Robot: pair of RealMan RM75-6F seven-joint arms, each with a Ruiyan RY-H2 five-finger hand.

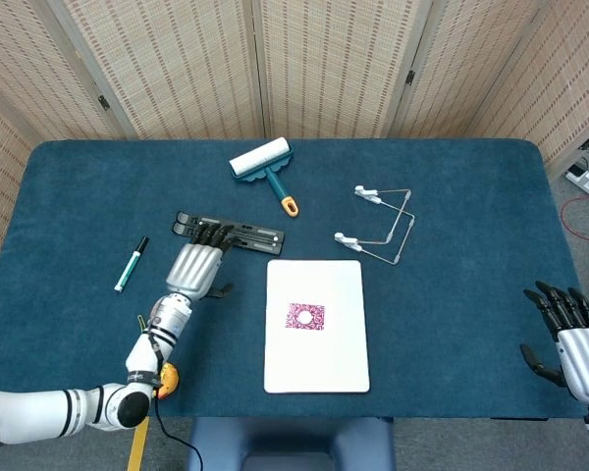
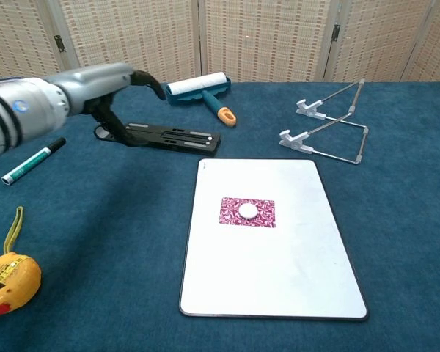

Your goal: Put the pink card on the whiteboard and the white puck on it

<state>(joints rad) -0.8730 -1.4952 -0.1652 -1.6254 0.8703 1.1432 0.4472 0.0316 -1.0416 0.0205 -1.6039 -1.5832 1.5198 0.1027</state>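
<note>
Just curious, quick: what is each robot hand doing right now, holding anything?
Left hand: open, holding nothing, above the table.
Right hand: open, holding nothing, at the table's edge.

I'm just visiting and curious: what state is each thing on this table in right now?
Pink card: flat on the whiteboard.
White puck: resting on the pink card.
Whiteboard: lying flat on the table.
Left hand: holds nothing, fingers apart, beside the whiteboard.
Right hand: holds nothing, fingers spread, at the table's edge.
Marker: capped, lying flat.
Wire stand: unfolded.
Lint roller: lying flat.
</note>
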